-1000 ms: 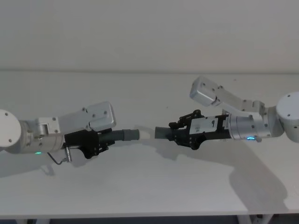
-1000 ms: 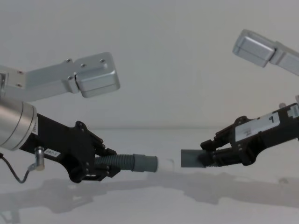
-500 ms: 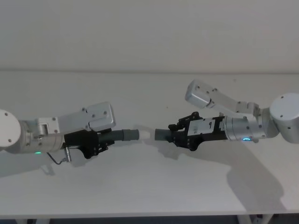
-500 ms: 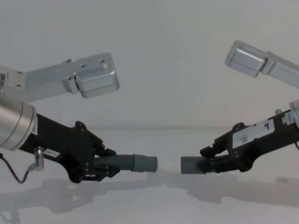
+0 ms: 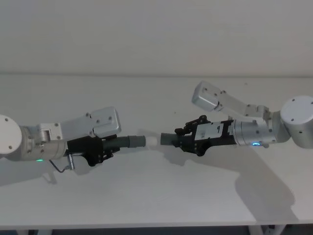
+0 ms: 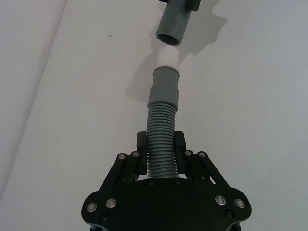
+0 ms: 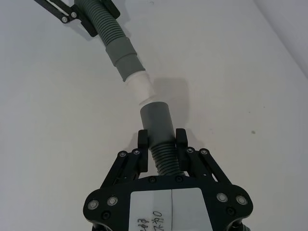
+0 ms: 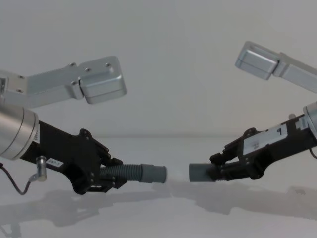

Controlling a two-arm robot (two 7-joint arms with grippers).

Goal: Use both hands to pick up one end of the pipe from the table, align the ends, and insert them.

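**Two hose ends held nose to nose above the table**

While both arms hang low over the white table [image 5: 156, 196], the left gripper [image 5: 105, 149] sits at about eight o'clock in the head view, its black fingers [image 6: 139, 144] pinched on the ribbed part of one grey hose piece [image 6: 161, 149]. That piece runs out from the jaws toward three o'clock and finishes in a smooth grey cuff [image 5: 137, 141] with a short white tip [image 6: 169, 60] at its very front.

Across from it, at about three o'clock, the right gripper [image 5: 188, 142] is clamped the same way on the second hose piece [image 7: 163, 156], holding it by the ribs just behind its own smooth cuff [image 5: 167, 139]. This cuff points back toward nine o'clock, open mouth facing the white tip.

From the chest view the two ends sit at nearly the same height, both clear of the table, with a small gap between the white tip and the right cuff [image 8: 198, 172]. In the right wrist view the tip appears just at the mouth of that cuff, and I cannot tell whether they touch. The two pieces meet at a slight angle rather than in one straight line.
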